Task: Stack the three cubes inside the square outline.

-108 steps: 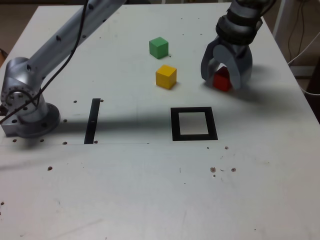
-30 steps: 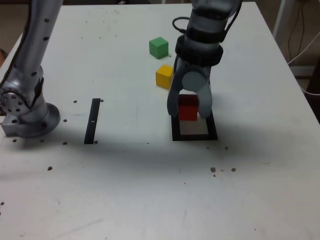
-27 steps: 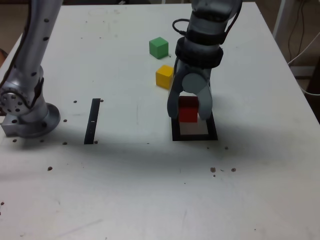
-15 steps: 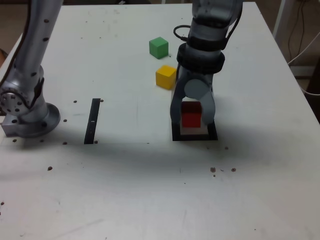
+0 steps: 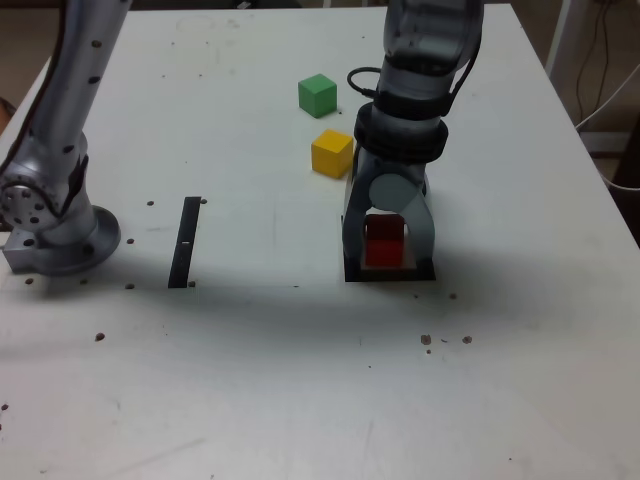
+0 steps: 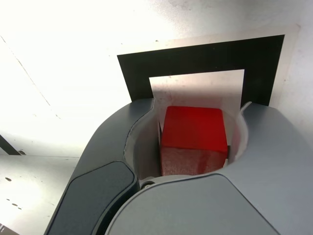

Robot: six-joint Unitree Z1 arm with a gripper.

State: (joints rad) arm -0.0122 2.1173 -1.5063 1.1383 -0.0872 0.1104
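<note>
- A white table [image 5: 300,380] is seen in the exterior view, speckled with small dark marks.
- One grey arm [image 5: 60,120] is mounted at that view's left; its base stands well apart from the cubes.
- One gripper [image 5: 388,255] is pointed down over the square outline [image 5: 350,262], so that most of the outline is hidden in the exterior view.
- In the wrist view the gripper [image 6: 193,132] is seen around the red cube [image 6: 194,134]; a narrow gap shows on each side of the cube, so the jaws are slightly parted — whether a pad is touching it cannot be told.
- One outline [image 6: 195,61] is counted, and one straight black strip [image 5: 185,242] lies well apart towards the exterior view's left.
- Three cubes are counted — one of each colour.
- The red cube [image 5: 383,243] sits on the white centre of the outline.
- The yellow cube [image 5: 332,154] lies just beside the arm's wrist, outside the outline.
- The green cube [image 5: 318,95] lies beyond the yellow one, near it but apart.
</note>
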